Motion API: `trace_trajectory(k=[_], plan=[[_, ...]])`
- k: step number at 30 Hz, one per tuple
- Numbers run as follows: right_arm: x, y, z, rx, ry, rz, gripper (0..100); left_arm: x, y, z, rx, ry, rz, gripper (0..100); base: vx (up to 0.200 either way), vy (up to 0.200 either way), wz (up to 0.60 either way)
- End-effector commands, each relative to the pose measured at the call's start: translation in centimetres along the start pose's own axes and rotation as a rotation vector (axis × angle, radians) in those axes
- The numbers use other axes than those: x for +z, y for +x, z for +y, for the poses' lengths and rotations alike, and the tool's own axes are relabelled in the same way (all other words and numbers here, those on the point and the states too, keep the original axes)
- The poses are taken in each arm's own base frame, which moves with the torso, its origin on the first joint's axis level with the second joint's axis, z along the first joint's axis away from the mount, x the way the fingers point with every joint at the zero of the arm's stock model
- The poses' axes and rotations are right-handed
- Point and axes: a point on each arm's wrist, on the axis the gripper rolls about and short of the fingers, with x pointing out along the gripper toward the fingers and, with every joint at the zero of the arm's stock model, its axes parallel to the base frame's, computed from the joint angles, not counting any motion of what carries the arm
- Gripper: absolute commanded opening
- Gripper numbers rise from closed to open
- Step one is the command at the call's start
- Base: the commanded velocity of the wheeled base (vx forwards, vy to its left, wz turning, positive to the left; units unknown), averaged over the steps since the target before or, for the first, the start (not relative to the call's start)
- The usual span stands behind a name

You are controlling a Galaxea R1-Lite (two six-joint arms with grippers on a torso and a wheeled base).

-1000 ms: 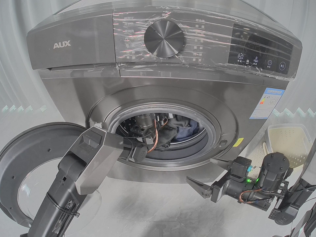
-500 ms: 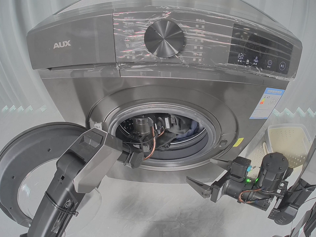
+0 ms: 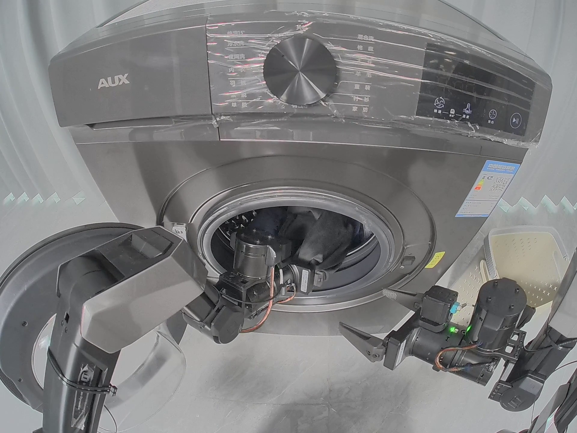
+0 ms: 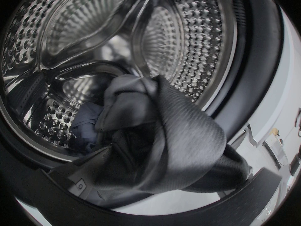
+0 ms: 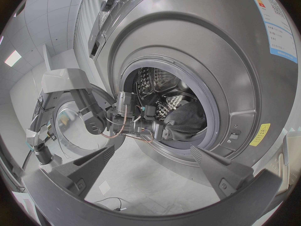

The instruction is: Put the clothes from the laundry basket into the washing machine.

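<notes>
Withdrawing left claw [image 3: 317,276], dark garment [image 3: 327,239] inside washing machine [image 3: 150,169] opening

a dark garment [image 4: 185,148] bulges between the spread jaws of the left gripper [image 5: 166,132], filling the lower mouth of the drum [image 4: 163,41] just ahead of them; above it the drum stands free. before the parted jaws of the right gripper [image 3: 362,311] is bare floor [image 3: 288,380], then the left arm [image 5: 91,116] crossing the opening.

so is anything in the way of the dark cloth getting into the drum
Nothing visible does. The door is swung open, and the dark cloth sits at the mouth of the drum. A blue garment lies deeper inside, not blocking.
</notes>
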Motion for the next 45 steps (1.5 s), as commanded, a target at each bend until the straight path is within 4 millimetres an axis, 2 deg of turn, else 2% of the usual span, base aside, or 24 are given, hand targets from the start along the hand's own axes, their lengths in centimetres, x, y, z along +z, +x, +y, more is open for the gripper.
trace_trajectory(k=[1,10,18,22,26,31,39,40,45], plan=[[0.0,0.0,0.0,0.002,0.0,0.0,100,1.1,-1.5,-0.7,-0.022,0.021,-0.002,100,0.0,0.0,0.0],[0.0,0.0,0.0,0.0,0.0,0.0,100,-0.5,-3.1,-1.1,-0.069,0.043,0.085,100,0.0,0.0,0.0],[0.0,0.0,0.0,0.0,0.0,0.0,100,1.8,-1.7,-1.6,-0.111,0.046,-0.072,100,0.0,0.0,0.0],[0.0,0.1,0.0,0.002,0.0,0.0,100,2.0,-1.2,-1.6,-0.112,0.044,-0.087,100,0.0,0.0,0.0],[-0.1,0.1,0.0,0.0,0.0,0.003,100,-0.3,1.0,-1.3,-0.095,0.042,-0.065,100,0.0,0.0,0.0],[-0.1,0.1,0.0,0.002,0.0,0.005,100,-1.9,2.9,-1.2,-0.089,0.043,-0.063,100,0.0,0.0,0.0],[-0.2,0.2,0.0,0.001,0.0,0.009,100,-2.3,5.2,-1.0,-0.043,0.043,-0.125,100,0.0,0.0,0.0],[-0.3,0.2,0.0,0.001,0.0,0.011,100,-2.2,5.4,-0.9,-0.033,0.044,-0.135,0,0.0,0.0,0.0],[-0.3,0.2,0.0,0.002,-0.001,0.013,100,-0.6,6.0,-0.6,-0.01,0.036,-0.207,0,0.0,0.0,0.0]])
